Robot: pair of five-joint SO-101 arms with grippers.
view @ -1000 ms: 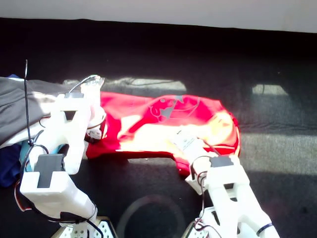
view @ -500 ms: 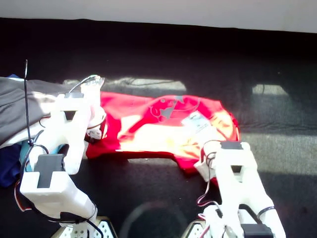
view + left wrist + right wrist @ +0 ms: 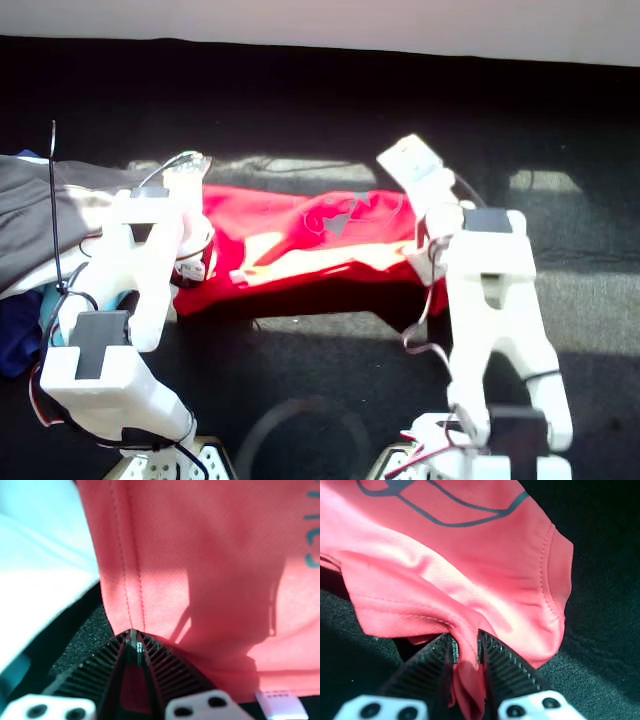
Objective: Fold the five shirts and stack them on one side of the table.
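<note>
A: Gripper status?
B: I've got the left gripper (image 3: 134,639) clamped tight on the stitched hem of the red shirt (image 3: 300,250). On my other feed the right gripper (image 3: 465,645) is nearly closed, with a bunched fold of the same shirt pinched between its jaws.
A: Shirt location?
B: I see it mid-way across the black surface (image 3: 330,100), stretched sideways between the two arms. Its left end sits just beside the pile of other shirts (image 3: 40,210), grey on top, at the surface's left edge.
</note>
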